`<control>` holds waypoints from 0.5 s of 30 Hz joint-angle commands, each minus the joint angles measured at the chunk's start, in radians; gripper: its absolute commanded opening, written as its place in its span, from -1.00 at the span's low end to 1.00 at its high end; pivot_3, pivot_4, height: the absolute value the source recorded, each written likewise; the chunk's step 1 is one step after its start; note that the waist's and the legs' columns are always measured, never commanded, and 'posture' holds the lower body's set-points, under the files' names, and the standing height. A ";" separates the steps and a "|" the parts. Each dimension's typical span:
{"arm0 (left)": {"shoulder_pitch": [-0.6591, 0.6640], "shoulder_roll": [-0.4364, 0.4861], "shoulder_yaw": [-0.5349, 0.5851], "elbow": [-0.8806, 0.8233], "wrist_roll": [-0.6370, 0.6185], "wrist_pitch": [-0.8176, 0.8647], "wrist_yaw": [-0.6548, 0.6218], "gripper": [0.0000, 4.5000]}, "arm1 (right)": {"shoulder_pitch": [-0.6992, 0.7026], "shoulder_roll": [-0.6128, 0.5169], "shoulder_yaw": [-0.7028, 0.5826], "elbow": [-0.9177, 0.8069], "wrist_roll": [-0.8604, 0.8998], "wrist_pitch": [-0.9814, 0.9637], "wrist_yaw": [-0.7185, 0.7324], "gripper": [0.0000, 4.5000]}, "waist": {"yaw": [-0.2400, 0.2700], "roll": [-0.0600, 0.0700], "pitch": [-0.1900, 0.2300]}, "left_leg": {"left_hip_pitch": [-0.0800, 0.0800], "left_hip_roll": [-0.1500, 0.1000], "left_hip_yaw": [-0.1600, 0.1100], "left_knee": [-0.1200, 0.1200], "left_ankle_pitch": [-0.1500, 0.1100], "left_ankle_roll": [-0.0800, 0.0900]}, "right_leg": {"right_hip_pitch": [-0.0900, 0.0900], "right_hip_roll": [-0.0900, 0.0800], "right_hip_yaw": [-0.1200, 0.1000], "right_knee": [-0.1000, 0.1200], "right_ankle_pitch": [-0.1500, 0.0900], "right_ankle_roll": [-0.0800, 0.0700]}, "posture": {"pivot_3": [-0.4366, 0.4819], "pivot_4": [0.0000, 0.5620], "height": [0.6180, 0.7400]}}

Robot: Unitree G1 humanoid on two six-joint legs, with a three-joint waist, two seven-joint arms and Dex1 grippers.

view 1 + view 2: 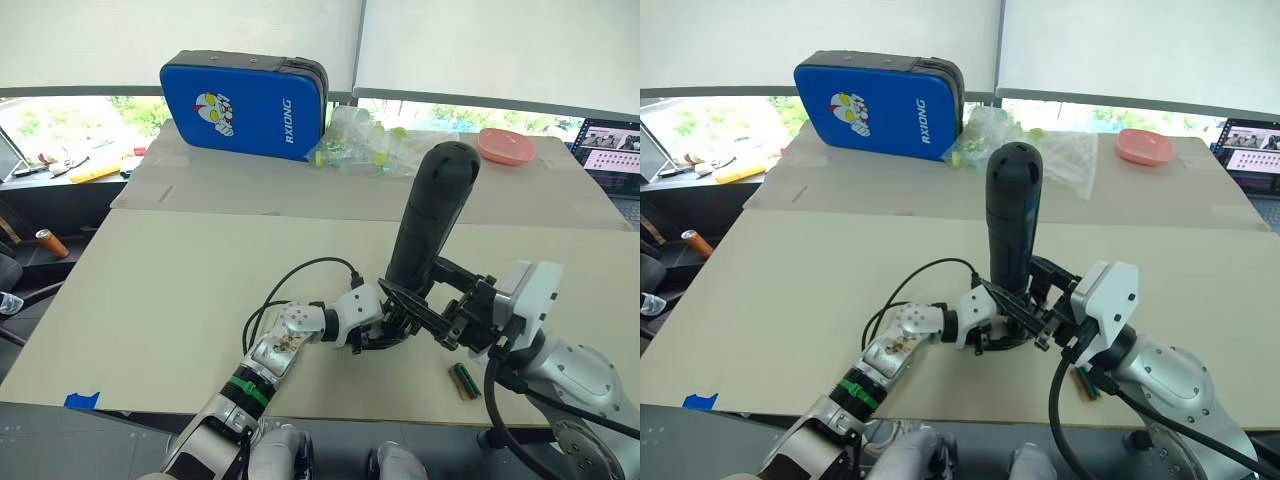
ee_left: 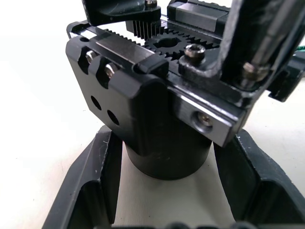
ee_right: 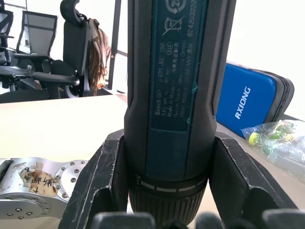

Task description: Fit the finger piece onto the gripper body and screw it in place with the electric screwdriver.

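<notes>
So the gripper body (image 2: 157, 109) sits on the table (image 1: 180, 290) near the front edge, and the left pincer (image 2: 162, 191) has its two black fingers (image 2: 93, 186) around the round base, pads right up against it or nearly so. In the left wrist view you can see the gear teeth and screw heads on top of the assembly.

Standing upright right over it is the electric screwdriver (image 1: 432, 215), clamped on both sides by the right pincer (image 3: 167, 191), tip end down toward the gripper body. The bit itself is hidden behind the pincers, so I can't tell if it's touching a screw.

Around it: a small green and brown thing (image 1: 462, 380) lies on the table just beside the right arm. Well back are a blue case (image 1: 245, 105) marked RXIONG, a clear bag of small bits (image 1: 365, 145) next to it, and a pink dish (image 1: 505, 146). A laptop screen (image 1: 612, 148) shows at the far right.
</notes>
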 commanded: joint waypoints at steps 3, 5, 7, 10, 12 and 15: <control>0.013 -0.007 -0.035 0.029 -0.001 0.032 -0.024 0.01 | 0.012 0.000 -0.023 0.058 0.002 0.049 -0.016 -0.14 | 0.001 0.000 0.000 | 0.000 0.000 0.000 0.000 0.000 0.000 | 0.000 0.000 0.000 0.000 0.000 0.000 | -0.05 -0.47 1.00; 0.012 -0.008 -0.034 0.032 -0.001 0.031 -0.024 0.01 | 0.005 -0.006 -0.032 0.068 0.018 0.055 -0.011 -0.14 | 0.001 0.000 0.000 | 0.000 0.000 0.000 0.000 0.000 0.000 | 0.000 0.000 0.000 0.000 0.000 0.000 | -0.05 -0.47 1.00; 0.010 -0.010 -0.034 0.034 -0.002 0.028 -0.023 0.01 | -0.006 -0.017 -0.036 0.087 0.025 0.063 -0.001 -0.14 | 0.001 0.000 0.000 | 0.000 0.000 0.000 0.000 0.000 0.000 | 0.000 0.000 0.000 0.000 0.000 0.000 | -0.05 -0.47 1.00; 0.009 -0.011 -0.033 0.036 -0.002 0.027 -0.023 0.01 | -0.015 -0.025 -0.037 0.106 0.023 0.069 0.005 -0.14 | 0.001 0.000 0.000 | 0.000 0.000 0.000 0.000 0.000 0.000 | 0.000 0.000 0.000 0.000 0.000 0.000 | -0.05 -0.47 1.00; 0.008 -0.013 -0.032 0.036 -0.003 0.028 -0.021 0.01 | -0.015 -0.030 -0.034 0.120 0.013 0.070 0.007 -0.14 | 0.001 -0.001 0.000 | 0.000 0.000 0.000 0.000 0.000 0.000 | 0.000 -0.001 0.000 0.000 0.000 0.000 | -0.05 -0.47 1.00; 0.007 -0.014 -0.030 0.038 -0.003 0.029 -0.020 0.01 | -0.010 -0.030 -0.023 0.129 0.006 0.070 0.013 -0.14 | 0.002 -0.001 -0.001 | 0.000 0.000 0.000 0.000 0.000 0.000 | 0.000 -0.001 0.000 0.000 0.000 0.000 | -0.05 -0.47 1.00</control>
